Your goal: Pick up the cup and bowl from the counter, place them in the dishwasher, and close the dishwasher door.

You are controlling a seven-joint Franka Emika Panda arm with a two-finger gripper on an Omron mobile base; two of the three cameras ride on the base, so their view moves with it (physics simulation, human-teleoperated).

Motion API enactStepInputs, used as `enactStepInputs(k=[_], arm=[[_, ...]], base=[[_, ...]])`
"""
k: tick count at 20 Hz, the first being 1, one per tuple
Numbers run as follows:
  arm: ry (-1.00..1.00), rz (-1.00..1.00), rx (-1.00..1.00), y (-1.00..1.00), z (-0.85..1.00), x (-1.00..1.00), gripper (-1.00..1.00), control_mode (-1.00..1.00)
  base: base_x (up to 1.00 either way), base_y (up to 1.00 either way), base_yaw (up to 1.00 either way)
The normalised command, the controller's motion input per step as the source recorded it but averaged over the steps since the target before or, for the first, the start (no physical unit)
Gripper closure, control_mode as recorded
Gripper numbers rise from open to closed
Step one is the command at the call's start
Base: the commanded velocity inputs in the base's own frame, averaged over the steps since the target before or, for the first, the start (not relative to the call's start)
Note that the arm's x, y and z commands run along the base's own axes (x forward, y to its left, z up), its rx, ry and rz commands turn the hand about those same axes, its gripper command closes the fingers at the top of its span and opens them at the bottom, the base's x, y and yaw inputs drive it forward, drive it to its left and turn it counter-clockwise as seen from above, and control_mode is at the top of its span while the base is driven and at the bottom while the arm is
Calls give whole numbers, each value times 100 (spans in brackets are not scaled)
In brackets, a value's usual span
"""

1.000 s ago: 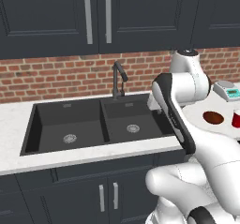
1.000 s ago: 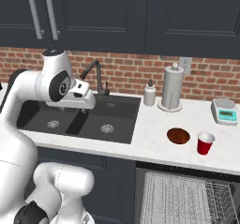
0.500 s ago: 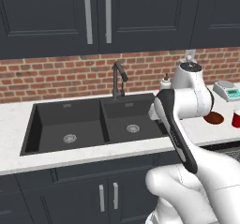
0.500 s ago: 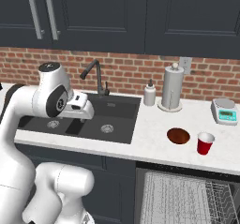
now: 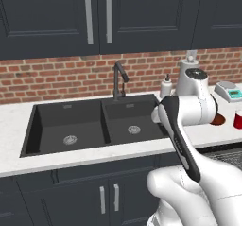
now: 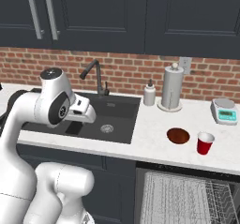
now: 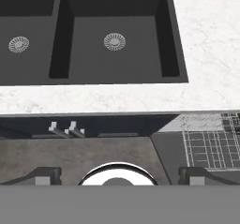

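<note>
Hovering with jaws spread wide and empty, the gripper (image 7: 117,177) looks down at the front lip of the counter (image 7: 206,59) beside the sink (image 7: 84,31).

Done: dishwasher (image 6: 187,197) open, rack out.

Left: the cup (image 6: 204,143) and bowl (image 6: 178,135), just beside each other, untouched, well off to one side of the jaws; door closing.

Room: bare counter lies between; towel holder (image 6: 171,87) and scale (image 6: 225,110) stand behind them.
</note>
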Motion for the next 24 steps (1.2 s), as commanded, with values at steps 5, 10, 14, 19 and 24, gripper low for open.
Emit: enactStepInputs(k=[5, 10, 14, 19, 24], arm=[[0, 0, 0, 0, 0, 0, -100, 100], [0, 0, 0, 0, 0, 0, -100, 100], [0, 0, 0, 0, 0, 0, -100, 100], [0, 0, 0, 0, 0, 0, -100, 100], [0, 0, 0, 0, 0, 0, -100, 100]], base=[[0, 0, -7], [-3, 0, -9], [-23, 7, -11], [-43, 18, -16], [-49, 23, -28]])
